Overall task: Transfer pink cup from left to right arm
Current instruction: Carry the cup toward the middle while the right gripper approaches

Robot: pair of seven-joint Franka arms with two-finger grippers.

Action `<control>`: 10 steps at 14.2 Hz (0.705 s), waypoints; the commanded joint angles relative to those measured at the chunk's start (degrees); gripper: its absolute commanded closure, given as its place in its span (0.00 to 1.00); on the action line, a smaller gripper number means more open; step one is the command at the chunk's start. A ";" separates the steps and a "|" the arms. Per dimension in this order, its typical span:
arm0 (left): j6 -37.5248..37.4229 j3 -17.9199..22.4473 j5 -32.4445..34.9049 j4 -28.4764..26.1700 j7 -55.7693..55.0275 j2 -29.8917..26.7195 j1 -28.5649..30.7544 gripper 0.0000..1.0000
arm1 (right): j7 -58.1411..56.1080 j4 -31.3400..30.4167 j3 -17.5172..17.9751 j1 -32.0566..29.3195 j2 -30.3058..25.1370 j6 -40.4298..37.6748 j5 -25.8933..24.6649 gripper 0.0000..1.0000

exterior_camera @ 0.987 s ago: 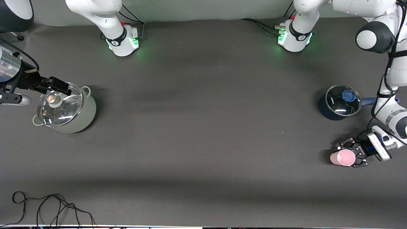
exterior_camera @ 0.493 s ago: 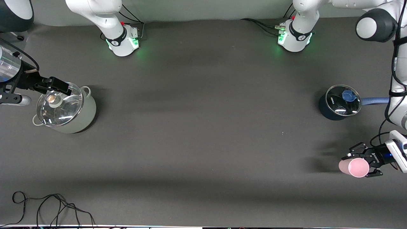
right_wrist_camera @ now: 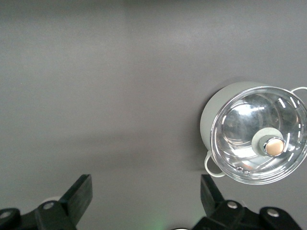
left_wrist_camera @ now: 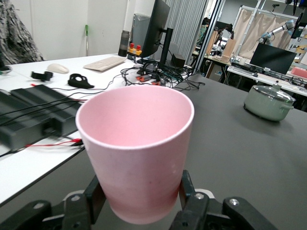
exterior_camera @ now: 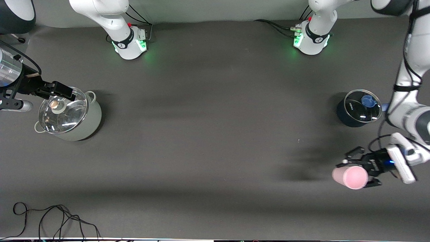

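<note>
The pink cup is held in my left gripper, up in the air over the table at the left arm's end, with a shadow beneath it. In the left wrist view the cup fills the middle, and the black fingers press on both sides of its base, so my left gripper is shut on it. My right gripper waits over the rim of the pale green pot. In the right wrist view my right gripper is open and empty.
The pale green pot with a glass lid stands at the right arm's end and shows in the right wrist view. A dark saucepan with a blue knob stands at the left arm's end. A black cable lies near the table's front edge.
My left gripper has lifted the pink cup off the table, swung out, then moved toward the right arm's end. The right arm has not moved.
</note>
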 commanded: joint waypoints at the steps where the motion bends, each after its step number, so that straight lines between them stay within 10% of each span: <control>1: 5.03 -3.64 -2.68 -7.93 0.26 -4.88 0.57 0.73 | 0.18 -0.10 -0.34 0.50 -0.30 0.43 -0.07 0.00; 10: 11.70 -15.85 -8.05 -13.92 0.35 -9.99 -0.05 0.78 | 17.21 6.57 0.28 0.77 3.48 0.43 10.28 0.00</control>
